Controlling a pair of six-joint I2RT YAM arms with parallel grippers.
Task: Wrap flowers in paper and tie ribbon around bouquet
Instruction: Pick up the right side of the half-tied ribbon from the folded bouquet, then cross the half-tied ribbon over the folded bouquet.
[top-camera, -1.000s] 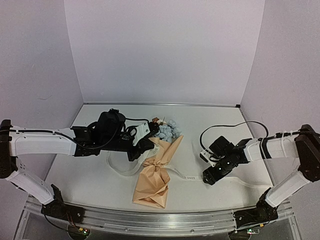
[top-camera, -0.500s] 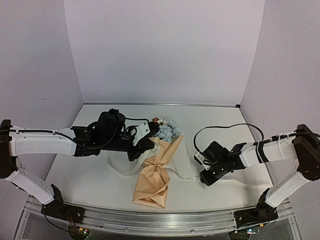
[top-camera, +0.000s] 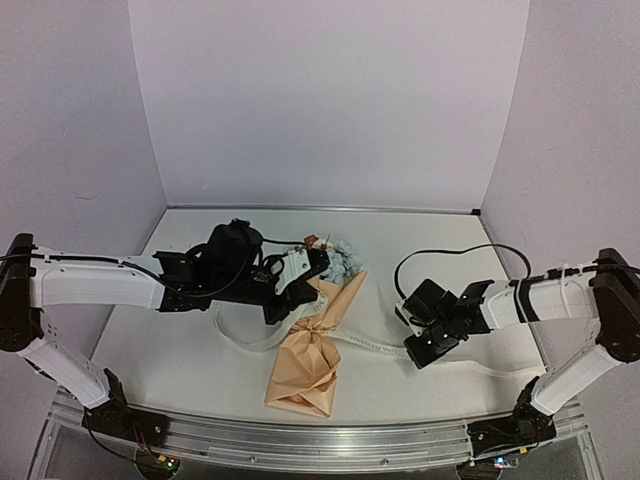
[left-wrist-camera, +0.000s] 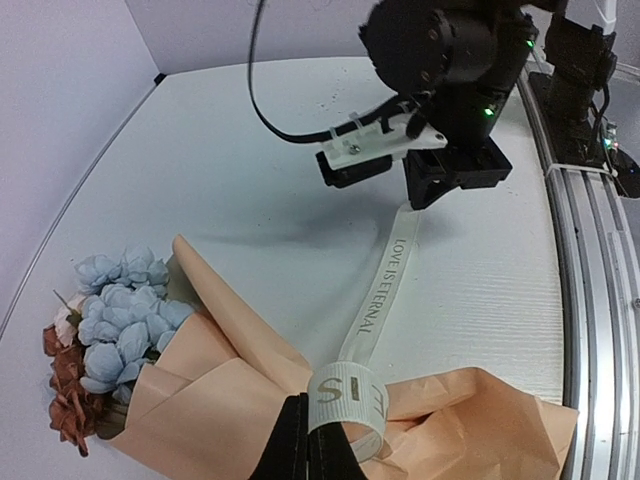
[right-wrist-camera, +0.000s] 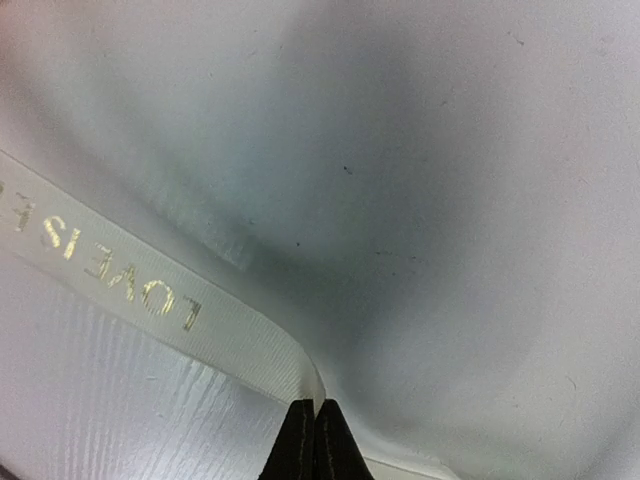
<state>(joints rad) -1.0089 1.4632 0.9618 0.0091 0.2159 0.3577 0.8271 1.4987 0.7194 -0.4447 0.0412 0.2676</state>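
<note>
bouquet (top-camera: 305, 365): tan cone, lying flat | ribbon (left-wrist-camera: 385, 280): looped round waist

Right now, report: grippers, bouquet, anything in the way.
Left gripper shut at bouquet waist, ribbon looped over it. Right gripper shut on ribbon, strand straight. Nothing seen blocking.

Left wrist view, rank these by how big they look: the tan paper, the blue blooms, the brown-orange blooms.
1. the paper, by far the largest.
2. the blue blooms.
3. the brown-orange blooms, smallest as they show, though the paper may hide part of them.
</note>
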